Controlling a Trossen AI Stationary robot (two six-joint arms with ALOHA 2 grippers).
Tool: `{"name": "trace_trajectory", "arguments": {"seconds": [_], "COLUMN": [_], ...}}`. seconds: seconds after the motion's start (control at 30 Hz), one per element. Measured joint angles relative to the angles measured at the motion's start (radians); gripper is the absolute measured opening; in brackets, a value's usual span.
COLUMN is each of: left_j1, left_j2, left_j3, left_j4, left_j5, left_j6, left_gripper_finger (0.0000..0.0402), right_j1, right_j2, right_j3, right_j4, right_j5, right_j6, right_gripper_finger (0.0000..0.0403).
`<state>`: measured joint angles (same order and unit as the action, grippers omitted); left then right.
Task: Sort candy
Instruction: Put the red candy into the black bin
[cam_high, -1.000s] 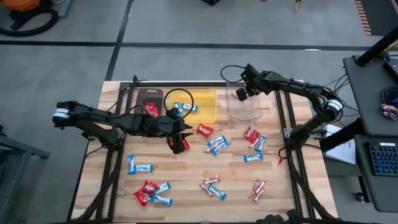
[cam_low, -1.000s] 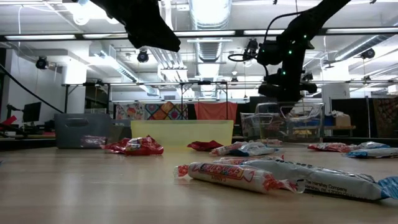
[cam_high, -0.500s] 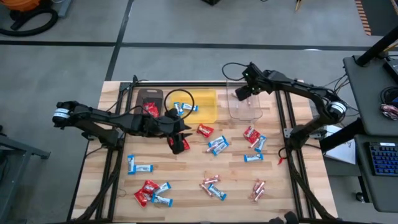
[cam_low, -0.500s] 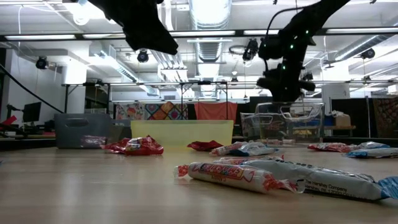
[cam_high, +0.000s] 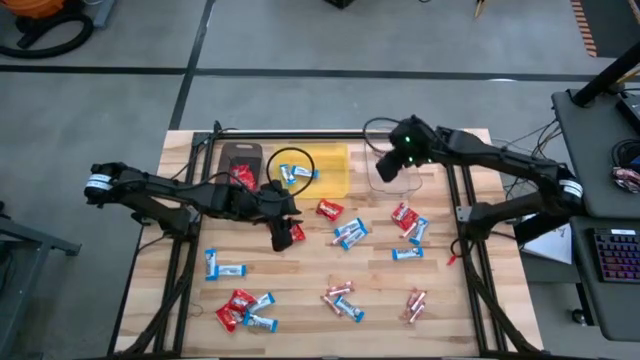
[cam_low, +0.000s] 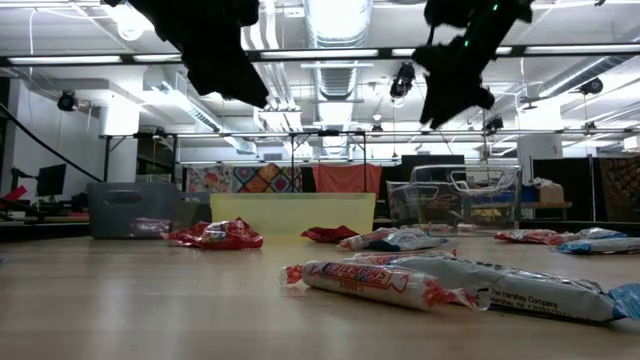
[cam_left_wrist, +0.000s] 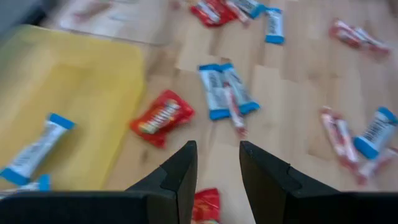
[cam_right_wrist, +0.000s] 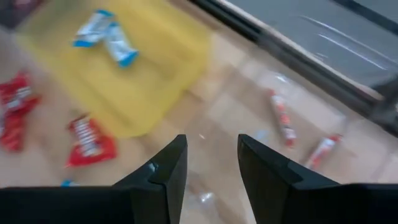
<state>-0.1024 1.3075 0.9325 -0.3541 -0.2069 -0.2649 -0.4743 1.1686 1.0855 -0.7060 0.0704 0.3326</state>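
Both claws up over the table, nothing held

High: right gripper (cam_high: 388, 165) over clear bin (cam_high: 395, 178), left gripper (cam_high: 285, 215) near yellow bin (cam_high: 335, 170) — candy (cam_high: 350, 232) scattered on table (cam_high: 180, 290). Left wrist: fingers parted, red packet (cam_left_wrist: 206, 205) below. Right wrist: fingers apart, sticks (cam_right_wrist: 283, 118) in the clear bin.

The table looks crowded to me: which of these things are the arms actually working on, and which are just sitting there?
Part of the job:
- red packets
- blue-and-white bars
- pink sticks
- brown bin, yellow bin, clear bin that hold sorted candy

Just lying about:
- keyboard on the side desk
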Motion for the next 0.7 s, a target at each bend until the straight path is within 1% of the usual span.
{"name": "trace_trajectory", "arguments": {"seconds": [0.1,0.2,0.3,0.43,0.57,0.63,0.7], "left_j1": [-0.006,-0.021,-0.043,-0.07,-0.075,-0.074,-0.074], "left_j2": [0.0,0.0,0.0,0.0,0.0,0.0,0.0], "left_j3": [-0.006,-0.023,-0.052,-0.119,-0.224,-0.279,-0.327], "left_j4": [-0.011,-0.025,-0.029,-0.022,0.103,0.199,0.271], "left_j5": [0.042,0.043,0.044,0.02,0.007,-0.003,-0.038], "left_j6": [0.0,0.0,0.0,-0.008,-0.033,-0.043,-0.051], "left_gripper_finger": [0.0106,0.0117,0.0142,0.0183,0.0208,0.021,0.0207], "right_j1": [0.086,0.164,0.238,0.323,0.388,0.413,0.432], "right_j2": [-0.03,-0.038,-0.031,-0.019,-0.016,-0.015,-0.015], "right_j3": [0.0,0.0,0.0,0.0,-0.001,-0.001,-0.001], "right_j4": [0.0,0.002,0.01,0.009,0.01,0.01,0.01], "right_j5": [0.006,0.008,0.019,0.066,0.115,0.14,0.159], "right_j6": [0.017,0.025,0.024,0.031,0.055,0.065,0.07], "right_gripper_finger": [0.0134,0.0134,0.0134,0.0134,0.0134,0.0134,0.0134]}}
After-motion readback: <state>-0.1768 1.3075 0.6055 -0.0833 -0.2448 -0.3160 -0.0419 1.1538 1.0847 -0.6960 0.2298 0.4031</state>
